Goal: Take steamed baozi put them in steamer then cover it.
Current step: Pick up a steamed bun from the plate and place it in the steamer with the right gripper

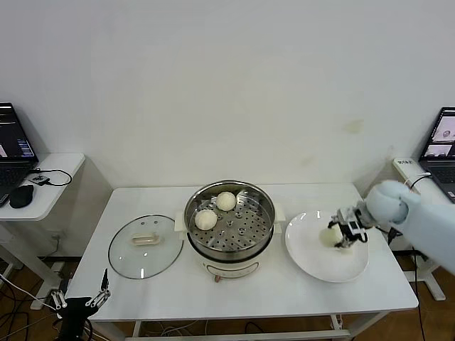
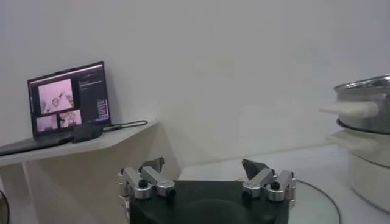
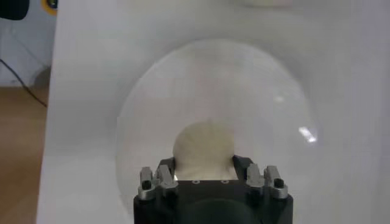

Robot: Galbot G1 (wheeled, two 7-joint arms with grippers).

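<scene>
The right gripper (image 1: 340,234) is closed around a baozi (image 3: 202,148) on the white plate (image 1: 313,264) near the table's right edge. The soft bun could be squashed or dropped if lifted hastily. Two baozi lie in the steamer (image 1: 264,202) mid-table. The left gripper (image 2: 207,176) is parked open beyond the front-left corner.

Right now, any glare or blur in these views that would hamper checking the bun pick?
Head view: even light, mild reflections on the glass cover. Right wrist view: soft and washed out, a bright glint on the plate, and the baozi edges barely separate from it. Left wrist view: the steamer is clear enough, only cut off at the right edge.
</scene>
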